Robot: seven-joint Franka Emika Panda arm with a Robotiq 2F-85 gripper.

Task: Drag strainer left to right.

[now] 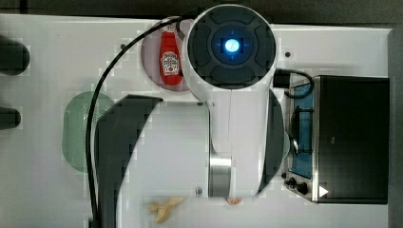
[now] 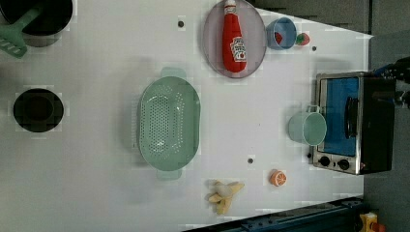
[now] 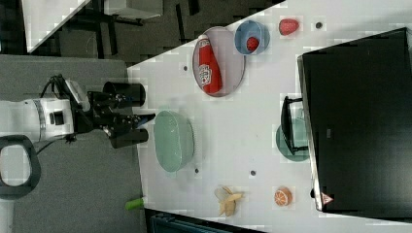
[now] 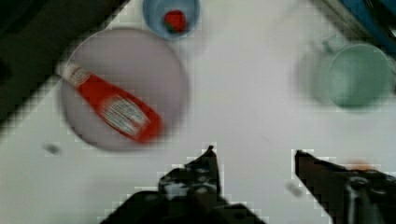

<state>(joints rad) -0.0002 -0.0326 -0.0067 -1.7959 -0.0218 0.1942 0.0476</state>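
Observation:
The strainer [image 2: 168, 123] is a pale mint-green oval colander with a perforated bowl and small tab handles. It rests on the white table [image 2: 96, 193], left of the middle in the left view. In the top view the strainer [image 1: 76, 128] peeks out from under the arm at the left. In the right view my gripper [image 3: 145, 119] hangs just off the strainer [image 3: 174, 141], apart from it. In the wrist view my gripper [image 4: 254, 156] is open, and nothing sits between the dark fingers [image 4: 208, 163].
A ketchup bottle [image 2: 233, 41] lies on a grey plate [image 2: 212, 48]. Near it are a blue bowl [image 2: 280, 33] and a strawberry [image 2: 302, 38]. A teal mug [image 2: 308, 128] stands before the toaster oven [image 2: 353, 121]. A banana [image 2: 223, 191], an orange slice [image 2: 277, 178] and black pots [image 2: 37, 110] are also on the table.

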